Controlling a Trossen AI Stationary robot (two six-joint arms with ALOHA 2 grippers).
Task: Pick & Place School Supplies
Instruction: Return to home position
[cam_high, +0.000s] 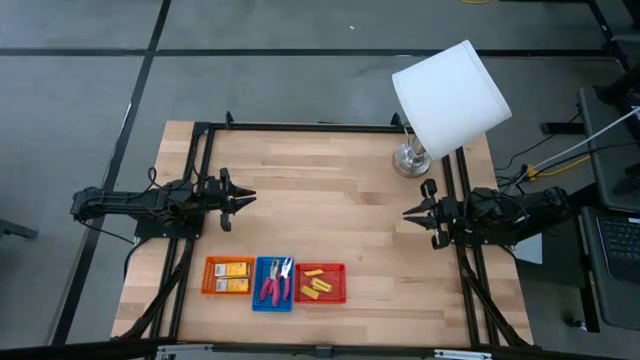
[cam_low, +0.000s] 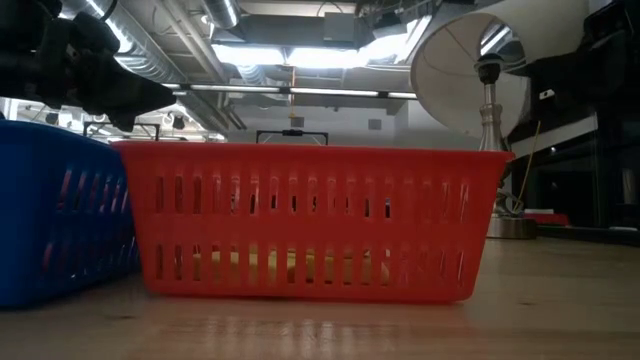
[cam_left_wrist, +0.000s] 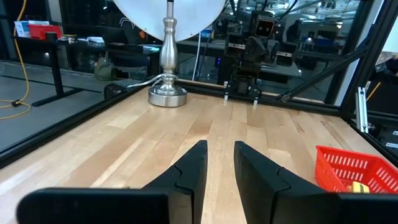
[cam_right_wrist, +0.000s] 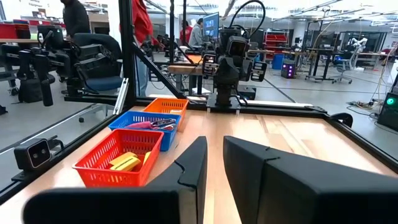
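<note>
The school supplies lie in three mesh trays near the table's near edge. Yellow-orange packets (cam_high: 228, 276) are in the orange tray (cam_high: 207, 290). Two pink-handled tools (cam_high: 272, 282) are in the blue tray (cam_high: 257, 304). Small yellow blocks (cam_high: 316, 286) are in the red tray (cam_high: 340, 270). The right wrist view shows the blocks (cam_right_wrist: 124, 163) and the tools (cam_right_wrist: 146, 124). My left gripper (cam_high: 245, 198) hangs over the table's left part, and my right gripper (cam_high: 408, 214) over its right part. They point at each other. Both stand beyond the trays, with a narrow gap between the fingers (cam_left_wrist: 220, 152) (cam_right_wrist: 215, 149).
A lamp with a tilted white shade (cam_high: 448, 92) stands on its metal base (cam_high: 410, 160) at the far right corner. A black frame (cam_high: 300, 127) runs along the table's edges. Bare wood lies between the grippers. People (cam_right_wrist: 143, 25) stand in the room beyond the table.
</note>
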